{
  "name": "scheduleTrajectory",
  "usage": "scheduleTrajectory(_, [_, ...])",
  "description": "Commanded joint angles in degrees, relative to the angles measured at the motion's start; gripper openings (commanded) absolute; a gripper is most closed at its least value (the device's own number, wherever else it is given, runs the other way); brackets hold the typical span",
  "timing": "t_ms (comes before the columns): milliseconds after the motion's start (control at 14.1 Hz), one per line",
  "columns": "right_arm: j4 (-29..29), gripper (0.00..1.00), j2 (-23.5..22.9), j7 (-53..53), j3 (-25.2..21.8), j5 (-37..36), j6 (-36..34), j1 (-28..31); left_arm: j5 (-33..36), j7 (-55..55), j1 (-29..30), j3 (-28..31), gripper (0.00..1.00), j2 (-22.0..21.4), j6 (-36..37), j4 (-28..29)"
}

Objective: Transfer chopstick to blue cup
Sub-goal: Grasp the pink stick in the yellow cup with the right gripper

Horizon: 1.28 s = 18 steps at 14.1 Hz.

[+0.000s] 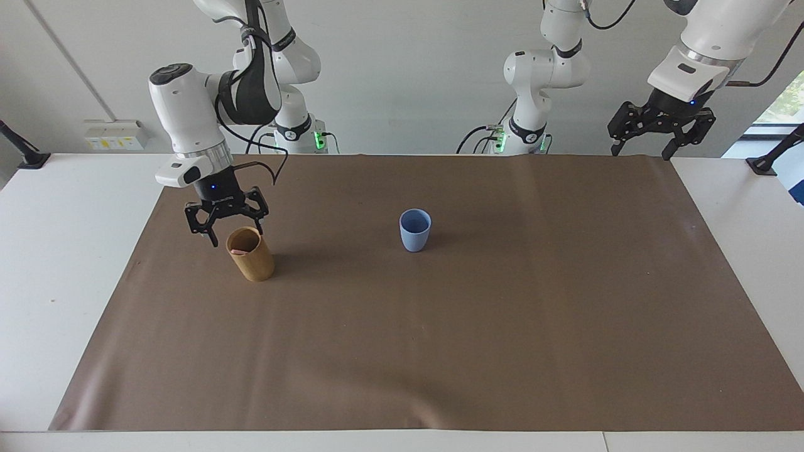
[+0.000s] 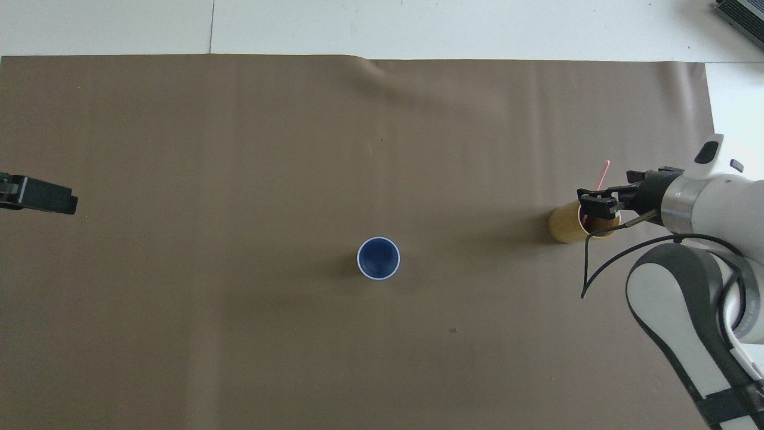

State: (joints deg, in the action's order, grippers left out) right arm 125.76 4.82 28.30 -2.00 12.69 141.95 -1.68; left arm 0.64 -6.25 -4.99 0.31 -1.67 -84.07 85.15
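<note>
The light-blue cup (image 1: 415, 230) stands upright and empty in the middle of the mat; it also shows in the overhead view (image 2: 378, 258). A pink chopstick (image 2: 604, 173) stands in the tan bamboo cup (image 1: 251, 258) toward the right arm's end, its tip showing above the rim; a bit of pink (image 1: 237, 252) shows at the rim. My right gripper (image 1: 233, 231) is open just over the tan cup's mouth, also seen in the overhead view (image 2: 600, 206). My left gripper (image 1: 642, 150) is open and empty, raised over the mat's corner at the left arm's end.
A brown mat (image 1: 440, 345) covers most of the white table (image 1: 56, 251). The tan cup (image 2: 564, 226) and the blue cup are the only things standing on it.
</note>
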Motion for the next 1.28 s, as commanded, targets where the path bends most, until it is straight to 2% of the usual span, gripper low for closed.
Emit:
scheduleTrajectory(0, [1.0, 0.72, 0.4, 3.9, 0.4, 2.3, 1.4, 1.3, 1.1, -0.5, 0.4, -0.4, 1.0, -1.3, 1.5, 1.0])
scheduleTrajectory(71, [1.0, 0.63, 0.4, 4.0, 0.4, 2.3, 1.5, 1.8, 1.1, -0.3, 0.4, -0.4, 1.0, -1.3, 1.9, 1.0])
scheduleTrajectory(142, [1.0, 0.57, 0.2, 4.0, 0.4, 2.3, 1.6, 1.9, 1.0, -0.2, 0.5, -0.4, 1.0, -1.2, 1.5, 0.9])
scheduleTrajectory(780, [0.9, 0.55, -2.3, 5.2, 0.4, 6.1, 6.3, 1.2, 0.9, -0.1, 0.5, -0.2, 1.0, -1.2, 1.6, 0.9])
scheduleTrajectory(992, [0.8, 0.31, -2.6, 5.4, 0.4, 7.3, 6.7, 1.2, 0.9, -0.1, 0.5, -0.2, 1.0, -1.2, 1.6, 0.9])
scheduleTrajectory(1205, [0.6, 0.14, -2.8, 5.4, 0.5, 7.8, 6.8, 1.2, 0.9, -0.1, 0.6, -0.2, 1.0, -1.2, 1.8, 0.9])
